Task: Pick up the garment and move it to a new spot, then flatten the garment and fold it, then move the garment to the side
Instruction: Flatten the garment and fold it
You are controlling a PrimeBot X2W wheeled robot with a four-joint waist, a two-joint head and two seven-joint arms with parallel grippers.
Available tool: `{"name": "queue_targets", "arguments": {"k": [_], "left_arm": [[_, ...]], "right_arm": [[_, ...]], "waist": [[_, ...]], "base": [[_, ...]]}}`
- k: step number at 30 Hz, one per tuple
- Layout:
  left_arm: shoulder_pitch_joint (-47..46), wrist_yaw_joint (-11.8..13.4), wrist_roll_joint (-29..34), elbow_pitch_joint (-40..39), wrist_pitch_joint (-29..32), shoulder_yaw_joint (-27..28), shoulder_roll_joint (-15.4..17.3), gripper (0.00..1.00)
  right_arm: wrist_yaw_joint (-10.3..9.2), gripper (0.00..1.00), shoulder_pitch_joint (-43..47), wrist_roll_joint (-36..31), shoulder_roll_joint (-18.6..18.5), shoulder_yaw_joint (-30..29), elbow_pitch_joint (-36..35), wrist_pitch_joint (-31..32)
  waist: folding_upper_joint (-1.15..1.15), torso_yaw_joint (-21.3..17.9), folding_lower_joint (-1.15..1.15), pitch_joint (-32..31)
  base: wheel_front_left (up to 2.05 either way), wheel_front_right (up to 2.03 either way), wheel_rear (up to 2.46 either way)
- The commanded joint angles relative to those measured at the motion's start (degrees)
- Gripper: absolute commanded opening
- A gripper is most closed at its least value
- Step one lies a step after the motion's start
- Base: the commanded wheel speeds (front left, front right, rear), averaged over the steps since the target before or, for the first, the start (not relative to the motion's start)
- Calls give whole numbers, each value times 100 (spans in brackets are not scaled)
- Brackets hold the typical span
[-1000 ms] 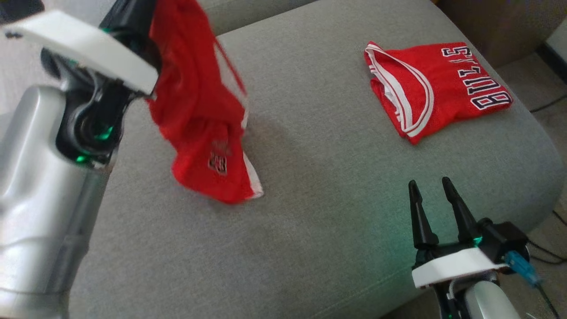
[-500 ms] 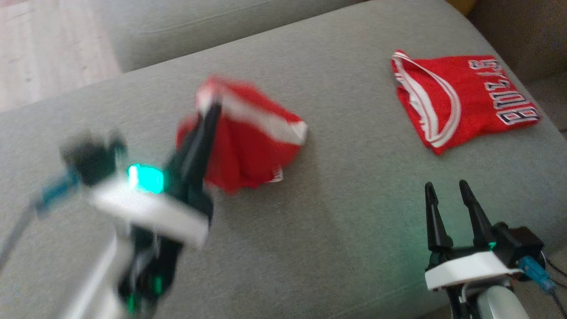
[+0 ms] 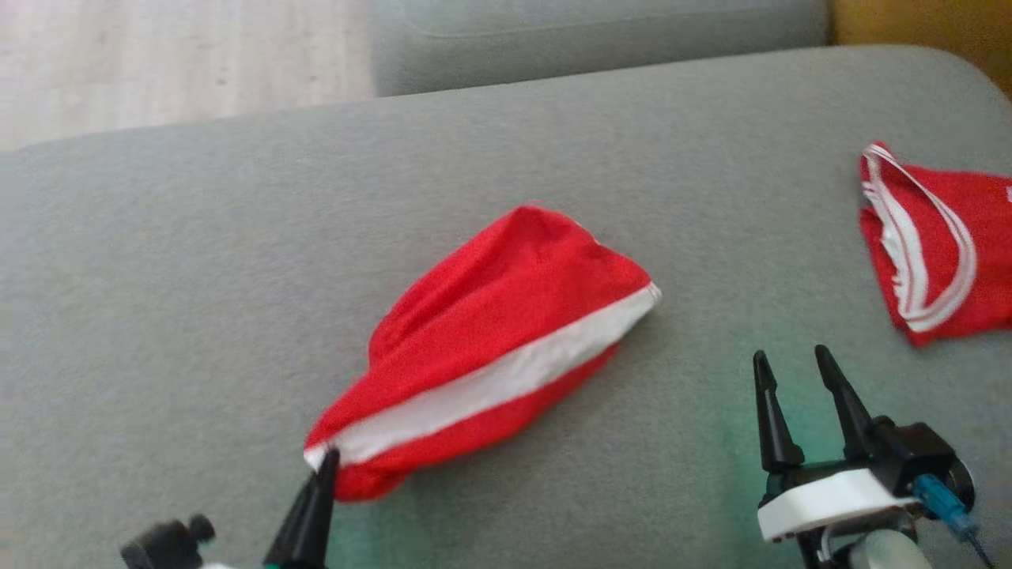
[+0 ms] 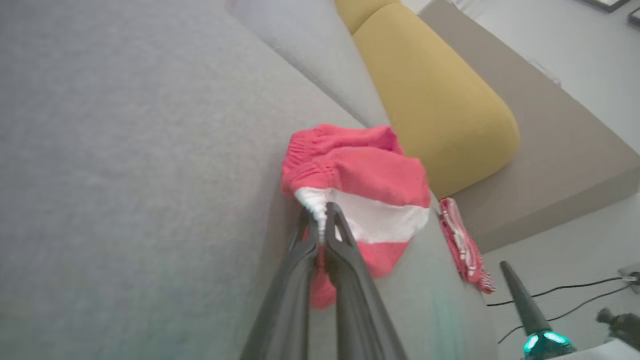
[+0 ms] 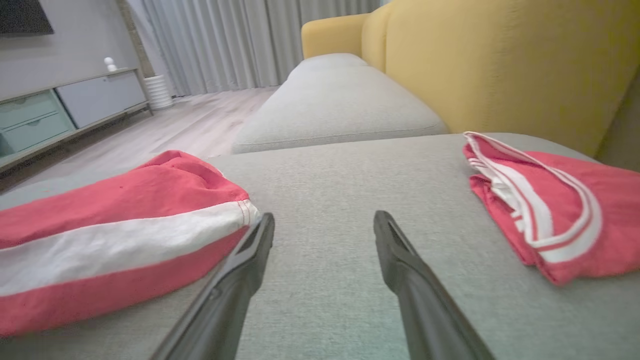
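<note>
Lowered since a second ago, the garment (image 3: 490, 348) no longer hangs in the air from the raised left arm. It lies on the grey cushion (image 3: 158, 276), and the left gripper (image 3: 328, 457) has come down with it to the bottom left of the head view. The camera has swung too, so the folded jersey (image 3: 933, 253) now sits at that view's right edge, partly cut off.

The garment is red with a broad white stripe and stretches slantwise across the middle of the cushion. Its near end is bunched at the left gripper (image 4: 320, 211). That gripper is clenched on the end of the white stripe, fingers pressed together with cloth between the tips. In the left wrist view the gathered waistband shows at the near end.

The right gripper (image 3: 791, 353) is spread wide and holds nothing. It hovers low over the cushion between the garment and the jersey, touching neither. In the right wrist view (image 5: 325, 217) the garment's stripe end lies just beside one finger, and the jersey (image 5: 550, 210) lies well apart on the other side. A yellow backrest (image 5: 500, 65) rises behind the jersey. A second grey cushion (image 3: 593, 39) lies beyond the first, with pale floor (image 3: 158, 63) past it.
</note>
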Motion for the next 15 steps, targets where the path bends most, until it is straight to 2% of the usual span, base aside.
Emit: {"name": "queue_targets", "arguments": {"k": [1, 6, 12, 13, 14, 15], "left_arm": [[-182, -81, 172, 209, -196, 36, 39, 0], [-330, -130, 468, 1189, -643, -269, -16, 0], [-462, -134, 670, 1557, -831, -567, 14, 0], [-470, -134, 700, 1604, -842, -574, 24, 21], [-472, -135, 715, 1627, -849, -539, 12, 66], [-462, -135, 707, 1619, -852, -469, -21, 100]], "right_arm": [[39, 100, -72, -54, -36, 164, -128, -54], [39, 100, -35, -80, -36, 191, -98, -54], [39, 100, -12, -73, -36, 215, -82, -54], [39, 100, -9, -65, -36, 205, -84, -54], [39, 100, -5, -58, -36, 197, -85, -54], [39, 100, 2, -54, -36, 194, -87, -54]], "waist": [[0, 268, 0, -142], [0, 385, 0, -201], [0, 369, 0, -238], [0, 357, 0, -240], [0, 348, 0, -243], [0, 339, 0, -245]], "base": [[0, 0, 0], [0, 0, 0], [0, 0, 0], [0, 0, 0], [0, 0, 0], [0, 0, 0]]}}
